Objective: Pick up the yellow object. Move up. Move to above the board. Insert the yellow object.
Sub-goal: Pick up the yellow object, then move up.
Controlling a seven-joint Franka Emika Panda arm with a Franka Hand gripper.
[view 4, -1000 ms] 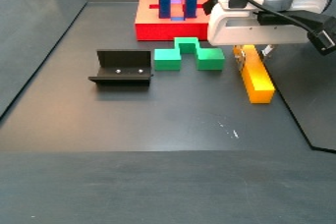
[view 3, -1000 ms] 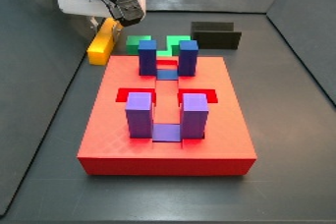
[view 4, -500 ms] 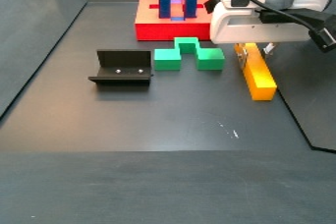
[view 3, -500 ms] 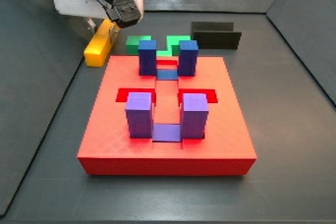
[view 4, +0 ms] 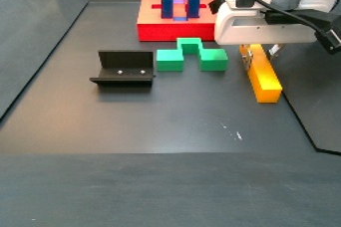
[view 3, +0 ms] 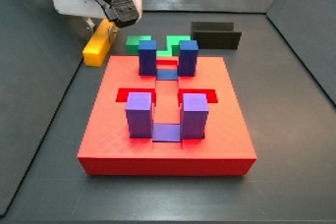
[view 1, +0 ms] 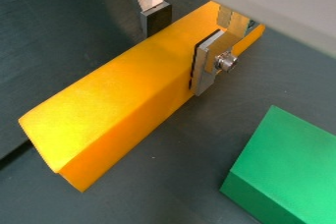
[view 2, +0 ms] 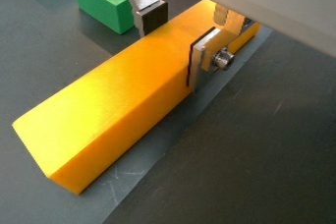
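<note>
The yellow object (view 1: 118,105) is a long orange-yellow bar lying flat on the grey floor; it shows in both wrist views (view 2: 112,115) and both side views (view 3: 96,48) (view 4: 264,80). My gripper (view 1: 178,56) (view 2: 174,51) straddles one end of it, closed. One finger rests against the bar's side; the other finger's dark pad (view 1: 153,22) rests against the far side. In the side views the gripper (view 3: 105,29) (view 4: 256,52) is low over the bar. The board (view 3: 105,135) is a red slab with blue and purple posts, a short way off from the bar (view 4: 150,17).
A green notched block (view 3: 151,43) (view 4: 190,57) lies between the bar and the board and shows in both wrist views (view 1: 282,164) (view 2: 102,2). The dark fixture (view 4: 123,69) (view 3: 217,34) stands beyond it. Tray walls rise near the bar.
The gripper has moved slightly sideways, and the bar has shifted a little on the floor. Nothing else has moved.
</note>
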